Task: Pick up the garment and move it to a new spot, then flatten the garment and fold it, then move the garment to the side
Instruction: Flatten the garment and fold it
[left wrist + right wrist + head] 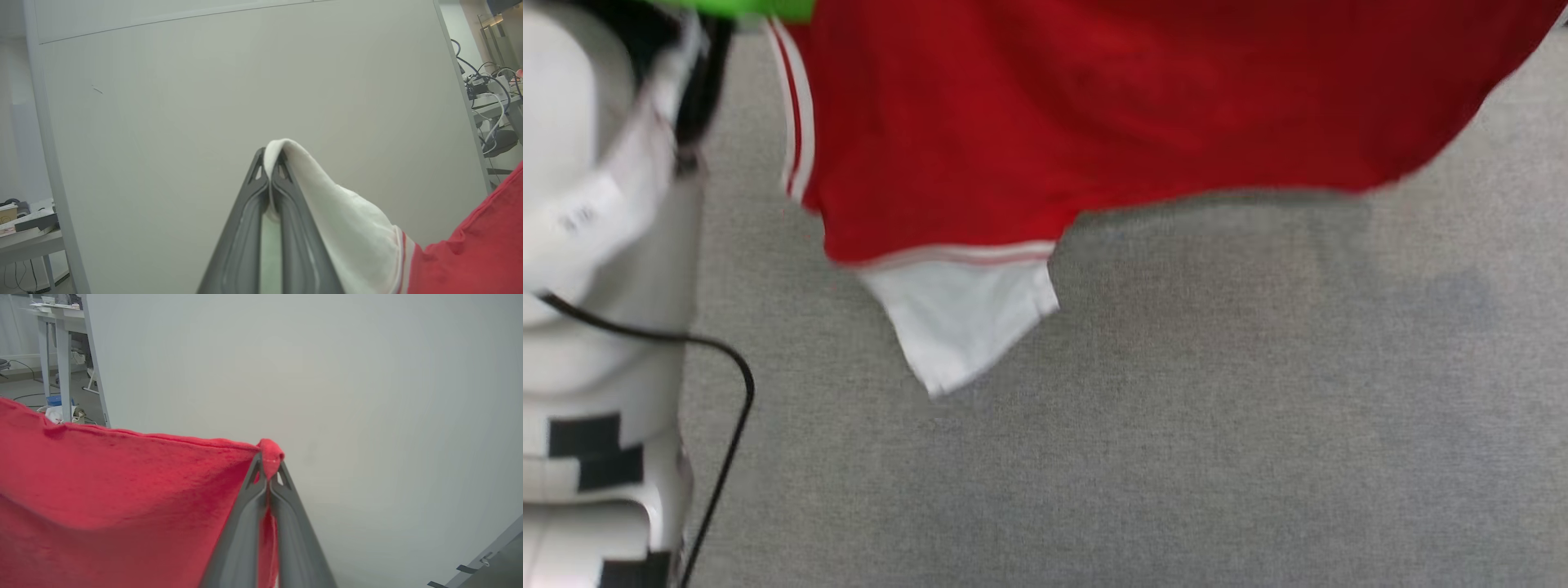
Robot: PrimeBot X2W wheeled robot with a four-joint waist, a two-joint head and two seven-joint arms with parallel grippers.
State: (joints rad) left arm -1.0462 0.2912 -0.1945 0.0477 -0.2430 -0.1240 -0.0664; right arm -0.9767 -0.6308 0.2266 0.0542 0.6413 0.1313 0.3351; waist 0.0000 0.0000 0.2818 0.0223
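The garment (1094, 114), red with a white sleeve and striped trim, hangs in the air above a grey surface in the head view. Its lower white sleeve (960, 318) dangles below the red cloth. In the left wrist view my left gripper (270, 157) is shut on a white sleeve (339, 212), which drapes off to the right into red cloth. In the right wrist view my right gripper (269, 461) is shut on a red edge of the garment (122, 486), which stretches away to the left.
The grey cloth-covered surface (1176, 425) lies below the garment. My white body with a black cable (605, 327) fills the left edge of the head view. A pale wall panel (245, 81) stands ahead, with desks and cables (490, 94) beside it.
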